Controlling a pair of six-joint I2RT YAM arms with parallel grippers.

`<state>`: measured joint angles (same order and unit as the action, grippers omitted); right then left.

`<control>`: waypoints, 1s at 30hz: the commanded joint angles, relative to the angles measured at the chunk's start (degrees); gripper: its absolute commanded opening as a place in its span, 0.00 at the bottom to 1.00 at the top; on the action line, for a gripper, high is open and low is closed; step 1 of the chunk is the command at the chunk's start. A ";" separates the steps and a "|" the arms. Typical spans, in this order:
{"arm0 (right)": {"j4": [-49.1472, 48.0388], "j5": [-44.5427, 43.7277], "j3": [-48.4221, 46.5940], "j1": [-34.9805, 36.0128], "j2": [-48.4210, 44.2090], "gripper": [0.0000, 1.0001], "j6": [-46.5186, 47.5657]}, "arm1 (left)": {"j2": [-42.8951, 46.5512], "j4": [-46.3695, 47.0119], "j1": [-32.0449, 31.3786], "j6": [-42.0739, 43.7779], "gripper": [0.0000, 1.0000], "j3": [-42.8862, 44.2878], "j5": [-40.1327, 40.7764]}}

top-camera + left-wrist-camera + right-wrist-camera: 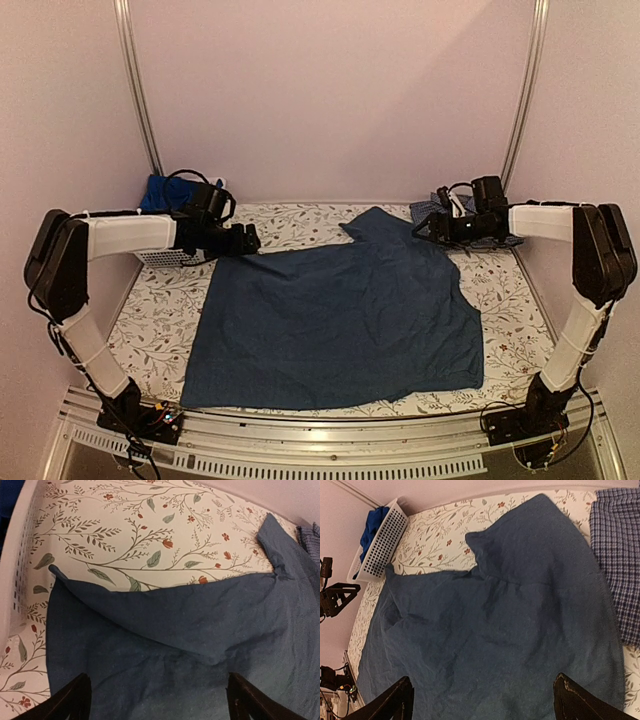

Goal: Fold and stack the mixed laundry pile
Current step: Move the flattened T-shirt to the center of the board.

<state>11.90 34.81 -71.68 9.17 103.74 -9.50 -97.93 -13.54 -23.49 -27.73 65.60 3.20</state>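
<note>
Two arms rise from their bases at the near edge in the top view. Each bends at a raised elbow and runs level toward the middle. The left gripper [245, 238] hangs at 10 o'clock of the T-shirt [340, 320], at its far left corner. The right gripper [440, 226] is at 2 o'clock, by the far right edge. The navy T-shirt lies spread nearly flat on the floral table [150, 330], one sleeve sticking out toward 12 o'clock. A white basket [160, 256] stands at the table's 10 o'clock corner, partly under the left forearm, with a royal-blue garment [160, 192] in it. A checked shirt [422, 210] lies at 2 o'clock, under the right wrist.

In the left wrist view, two dark fingers [70, 700] show at 7 and 5 o'clock, spread wide with nothing held between them; the jaws are open and point down at the T-shirt. The cloth fills the lower half, and a turned-over edge runs from 9 toward 2 o'clock. The basket wall is at 9 to 11 o'clock, and a sliver of the checked shirt is at 2 o'clock.

In the right wrist view, the fingers [395, 702] again sit at 7 and 5 o'clock, wide apart and empty, so the jaws are open. The T-shirt covers most of the frame. The checked shirt lies at 3 o'clock, just beside its edge, and the basket is at 10 o'clock.
</note>
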 commanded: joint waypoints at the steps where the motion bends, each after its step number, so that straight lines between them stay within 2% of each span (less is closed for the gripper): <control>1: -5.74 2.71 6.62 1.54 -1.60 0.95 -0.84 | -4.20 0.56 -0.21 -0.82 0.93 -0.51 -2.76; 5: -7.33 3.59 8.92 2.37 0.80 0.94 -1.43 | -11.38 0.38 0.55 -1.02 0.91 3.37 -2.63; 11: -8.21 2.63 7.68 2.44 5.34 0.94 -1.43 | -23.21 -1.52 2.41 -0.26 0.84 14.54 -2.06; 21: -6.16 -1.93 -5.12 2.27 20.02 0.94 -1.34 | -38.66 -9.88 7.93 2.11 0.77 37.24 -0.34; 27: -3.69 -4.02 -14.88 1.37 24.50 0.94 -3.05 | -44.58 -11.74 9.85 4.88 0.78 47.41 -1.22; 30: -1.63 -2.99 -16.26 1.34 22.63 0.94 -2.19 | -42.63 -11.58 9.83 7.24 0.84 48.94 -1.45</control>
<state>7.01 33.30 -85.45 11.07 126.96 -11.84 -141.03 -22.26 -14.06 -24.12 112.16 2.07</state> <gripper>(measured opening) 0.938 0.811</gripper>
